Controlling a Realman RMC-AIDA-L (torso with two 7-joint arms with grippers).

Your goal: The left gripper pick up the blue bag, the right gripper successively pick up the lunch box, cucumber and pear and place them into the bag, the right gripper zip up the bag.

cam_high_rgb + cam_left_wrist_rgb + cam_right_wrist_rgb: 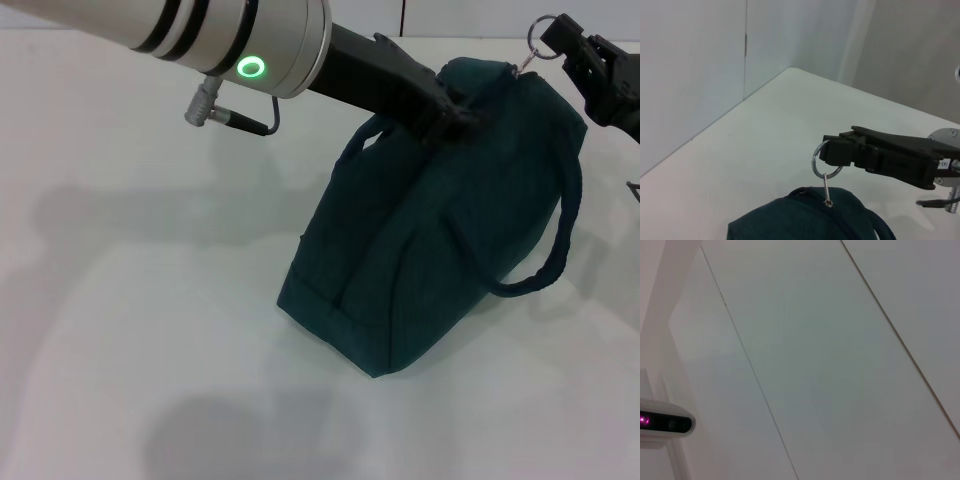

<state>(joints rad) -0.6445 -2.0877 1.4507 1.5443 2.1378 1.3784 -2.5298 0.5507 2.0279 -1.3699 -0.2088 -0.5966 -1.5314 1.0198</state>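
The blue bag (430, 240) stands on the white table, leaning, with its top lifted. My left gripper (445, 112) reaches in from the upper left and is closing on the bag's top edge. My right gripper (553, 35) at the upper right is shut on the metal zipper ring (541, 40) at the bag's top end. The left wrist view shows the right gripper (832, 152) pinching the ring (826, 161) above the bag's top (805, 215). The lunch box, cucumber and pear are out of view.
The white table (150, 300) spreads to the left and front of the bag. One bag handle (562, 240) loops loose down the right side. A wall (690, 75) rises behind the table. The right wrist view shows pale panels and a white device with a pink light.
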